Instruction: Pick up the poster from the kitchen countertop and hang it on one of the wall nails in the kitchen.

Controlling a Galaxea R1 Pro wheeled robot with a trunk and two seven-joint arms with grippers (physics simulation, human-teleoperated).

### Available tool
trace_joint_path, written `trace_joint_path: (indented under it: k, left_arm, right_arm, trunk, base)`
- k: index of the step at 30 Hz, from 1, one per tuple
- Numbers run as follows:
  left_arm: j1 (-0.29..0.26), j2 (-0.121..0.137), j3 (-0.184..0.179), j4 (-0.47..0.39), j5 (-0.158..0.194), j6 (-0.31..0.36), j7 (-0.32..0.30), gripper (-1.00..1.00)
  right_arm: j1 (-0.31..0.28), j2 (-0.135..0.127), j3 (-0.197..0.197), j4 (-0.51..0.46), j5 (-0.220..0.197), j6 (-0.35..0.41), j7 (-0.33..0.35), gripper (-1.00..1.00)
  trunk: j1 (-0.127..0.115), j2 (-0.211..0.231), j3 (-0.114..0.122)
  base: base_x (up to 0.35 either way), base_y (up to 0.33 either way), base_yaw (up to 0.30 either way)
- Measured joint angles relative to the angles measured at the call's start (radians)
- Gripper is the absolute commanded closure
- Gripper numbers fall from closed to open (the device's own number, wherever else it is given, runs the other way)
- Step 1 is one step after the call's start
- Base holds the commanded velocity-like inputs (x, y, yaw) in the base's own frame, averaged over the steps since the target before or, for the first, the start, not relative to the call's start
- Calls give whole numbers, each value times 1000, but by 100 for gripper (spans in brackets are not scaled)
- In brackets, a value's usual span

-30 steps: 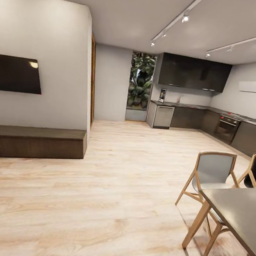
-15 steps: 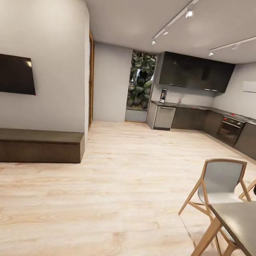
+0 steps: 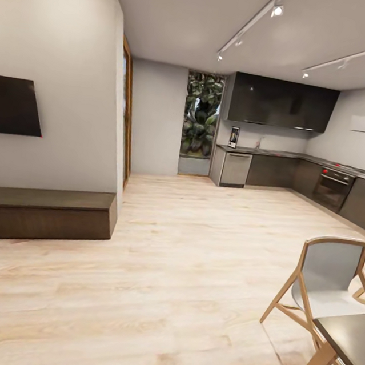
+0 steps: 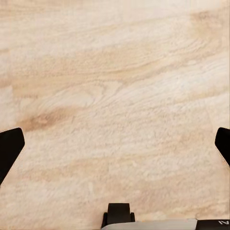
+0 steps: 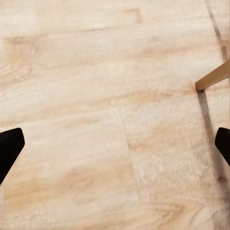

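Note:
Far across the room, the poster stands upright as a small framed rectangle at the left end of the kitchen countertop, a grey slab over dark cabinets. It is too small to make out its picture. No wall nails can be made out at this distance. My left gripper hangs open over bare wooden floor, its dark fingertips far apart. My right gripper is open too, above floor planks and next to a wooden chair leg. Neither gripper holds anything.
A grey-seated wooden chair and a dark dining table corner stand close at the lower right. At the left are a low dark bench and a wall-mounted black screen. Light wooden floor stretches to the kitchen.
The whole head view has shifted: the camera has moved forward, so the chair and table slid to the lower right and the screen and bench moved left.

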State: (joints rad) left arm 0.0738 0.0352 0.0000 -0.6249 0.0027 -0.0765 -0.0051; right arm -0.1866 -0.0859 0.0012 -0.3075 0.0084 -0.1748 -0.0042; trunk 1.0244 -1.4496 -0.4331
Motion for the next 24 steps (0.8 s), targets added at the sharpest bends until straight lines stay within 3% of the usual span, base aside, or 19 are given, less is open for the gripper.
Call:
trace_joint_path:
  k: [24]
  left_arm:
    - [0, 0, 0, 0, -1, -3, 1, -100]
  right_arm:
    - [0, -2, -1, 0, 0, 0, 0, -100]
  trunk:
    - [0, 0, 0]
  base:
    - [343, 0, 0]
